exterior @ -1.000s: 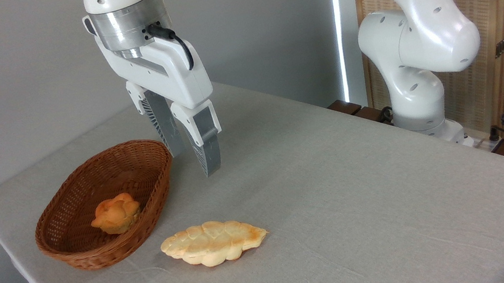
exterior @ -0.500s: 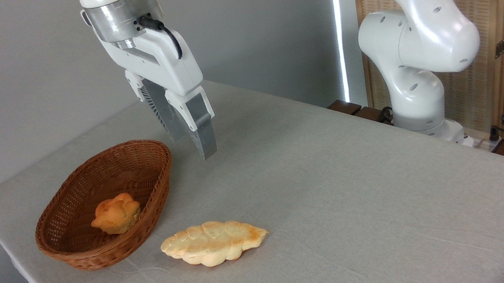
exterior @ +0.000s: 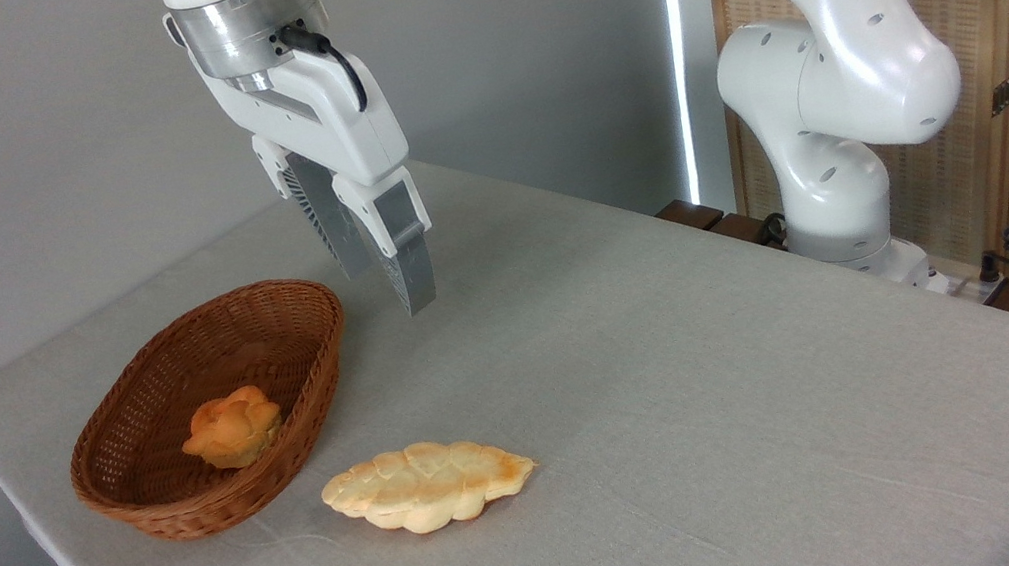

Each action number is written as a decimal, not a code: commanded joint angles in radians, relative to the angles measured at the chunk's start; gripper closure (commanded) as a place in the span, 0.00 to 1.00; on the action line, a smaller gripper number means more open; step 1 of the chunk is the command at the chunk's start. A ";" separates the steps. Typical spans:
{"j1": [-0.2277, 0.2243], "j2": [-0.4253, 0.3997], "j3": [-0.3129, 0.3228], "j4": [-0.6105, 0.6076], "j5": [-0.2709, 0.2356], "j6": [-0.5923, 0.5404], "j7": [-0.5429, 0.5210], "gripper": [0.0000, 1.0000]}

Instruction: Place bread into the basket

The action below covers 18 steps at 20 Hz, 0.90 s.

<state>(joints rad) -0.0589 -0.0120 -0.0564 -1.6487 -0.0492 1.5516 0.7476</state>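
basket (exterior: 296,341) near table's (exterior: 685,396) left edge, an orange bun (exterior: 231,428) inside; bread (exterior: 427,484) flat on table just right of basket's front rim, outside it; gripper (exterior: 388,281) in air above basket's right end, fingers apart, empty; arm base (exterior: 836,170) at right edge

You can't see the arm (exterior: 843,57) above its elbow; the top edge cuts it, and the wrist too. The rear finger (exterior: 323,226) of the claw (exterior: 384,287) is half hidden. The bun (exterior: 231,428) hides its underside in the basket (exterior: 195,504). The worktop (exterior: 688,416) runs off frame.
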 commanded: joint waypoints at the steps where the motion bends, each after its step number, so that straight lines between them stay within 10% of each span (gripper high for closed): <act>1: 0.002 0.009 0.007 0.009 -0.001 -0.005 -0.002 0.00; 18: 0.005 0.015 0.017 0.009 -0.015 0.041 -0.033 0.00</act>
<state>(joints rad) -0.0537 0.0008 -0.0451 -1.6486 -0.0491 1.5829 0.7326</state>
